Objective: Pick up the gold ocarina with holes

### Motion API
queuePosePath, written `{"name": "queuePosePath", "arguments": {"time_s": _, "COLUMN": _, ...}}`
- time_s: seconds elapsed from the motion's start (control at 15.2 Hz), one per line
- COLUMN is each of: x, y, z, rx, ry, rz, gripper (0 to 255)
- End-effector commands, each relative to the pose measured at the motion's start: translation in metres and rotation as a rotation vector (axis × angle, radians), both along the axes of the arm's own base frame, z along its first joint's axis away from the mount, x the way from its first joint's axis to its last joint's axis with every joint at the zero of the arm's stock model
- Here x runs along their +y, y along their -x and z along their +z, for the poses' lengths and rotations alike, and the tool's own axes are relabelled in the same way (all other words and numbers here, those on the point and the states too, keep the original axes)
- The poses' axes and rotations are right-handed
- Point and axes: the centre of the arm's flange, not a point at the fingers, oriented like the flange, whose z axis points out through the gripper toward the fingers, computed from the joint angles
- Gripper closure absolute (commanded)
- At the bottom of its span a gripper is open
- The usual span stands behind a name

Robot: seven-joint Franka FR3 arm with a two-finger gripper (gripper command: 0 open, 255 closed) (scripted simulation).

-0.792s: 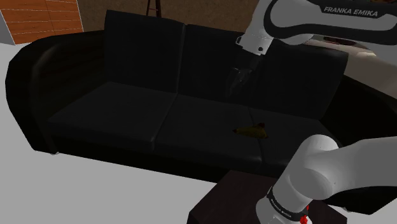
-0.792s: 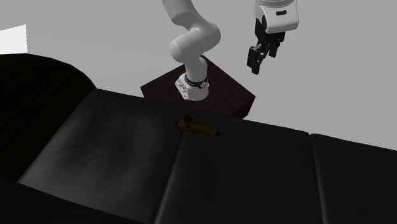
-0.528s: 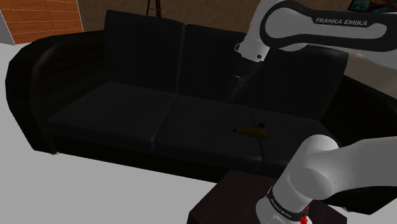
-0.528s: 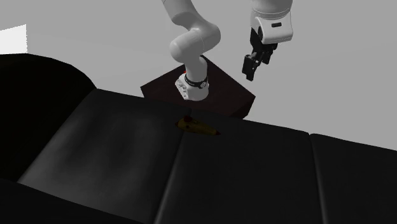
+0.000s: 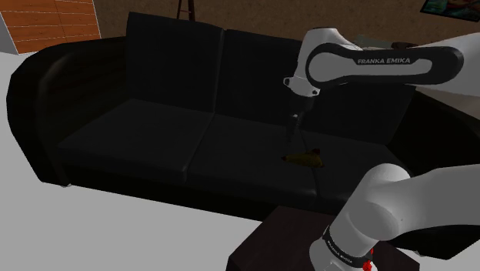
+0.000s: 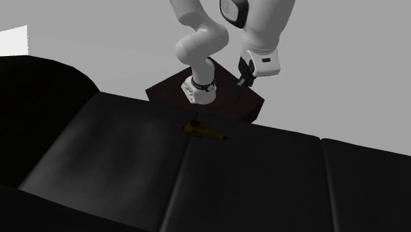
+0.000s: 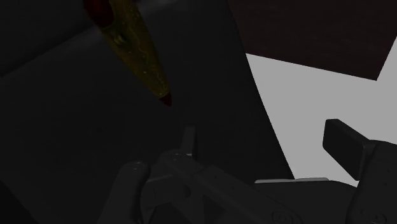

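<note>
One gold ocarina (image 5: 304,159) on the black sofa (image 5: 154,138), likely light, hard, slippery, best pinched across its fat middle by the open, empty gripper (image 6: 242,80).

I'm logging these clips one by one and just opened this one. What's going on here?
A white Franka arm is working over a black sofa. A gold ocarina lies on the seat near the front edge. The black gripper hangs just above the ocarina with its fingers open and not touching it. Nothing has been picked up yet.
</note>
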Motion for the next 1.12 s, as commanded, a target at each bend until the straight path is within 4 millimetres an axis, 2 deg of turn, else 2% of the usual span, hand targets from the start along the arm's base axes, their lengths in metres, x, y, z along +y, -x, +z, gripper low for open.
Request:
{"name": "queuePosePath", "arguments": {"time_s": 0.0, "x": -0.014, "y": 0.002, "z": -0.021, "rx": 0.029, "ry": 0.034, "rz": 0.037, "gripper": 0}}
{"name": "queuePosePath", "arguments": {"time_s": 0.79, "x": -0.107, "y": 0.014, "z": -0.117, "rx": 0.196, "ry": 0.234, "rz": 0.244, "gripper": 0}}
{"name": "queuePosePath", "arguments": {"time_s": 1.06, "x": -0.107, "y": 0.014, "z": -0.133, "rx": 0.198, "ry": 0.235, "rz": 0.245, "gripper": 0}}
